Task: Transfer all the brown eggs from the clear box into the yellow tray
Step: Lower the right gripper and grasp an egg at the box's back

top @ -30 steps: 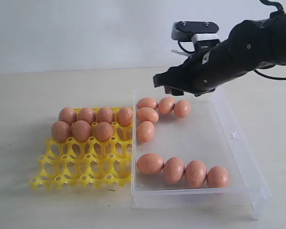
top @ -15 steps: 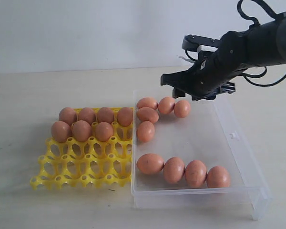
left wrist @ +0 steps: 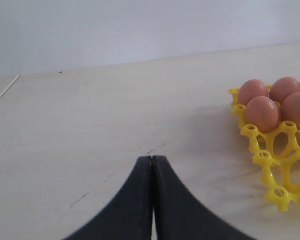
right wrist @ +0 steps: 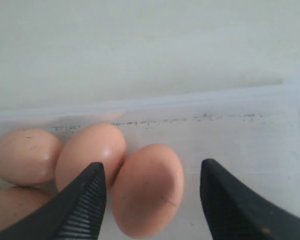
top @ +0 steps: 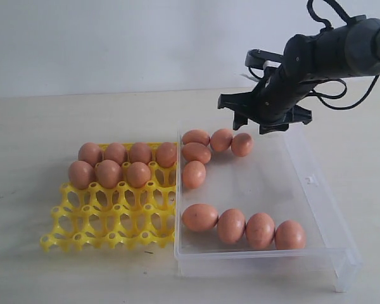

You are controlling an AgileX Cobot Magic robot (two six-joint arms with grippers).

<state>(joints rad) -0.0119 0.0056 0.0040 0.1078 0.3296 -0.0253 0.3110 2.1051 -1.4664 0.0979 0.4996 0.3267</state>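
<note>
Yellow tray point(left wrist: 268, 175) partly off-frame

Sixteen brown eggs point(top: 200, 216) (seven trayed, nine boxed); one yellow tray point(top: 107, 223); one clear box point(top: 266, 183).

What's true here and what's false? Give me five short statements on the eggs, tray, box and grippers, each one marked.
1. Seven brown eggs sit in the yellow tray. True.
2. The clear box holds four eggs. False: nine lie in it.
3. The right gripper is open above the eggs at the box's far end. True.
4. The left gripper holds an egg. False: it is shut on nothing, over bare table.
5. The tray's two near rows are full. False: both are empty.
</note>
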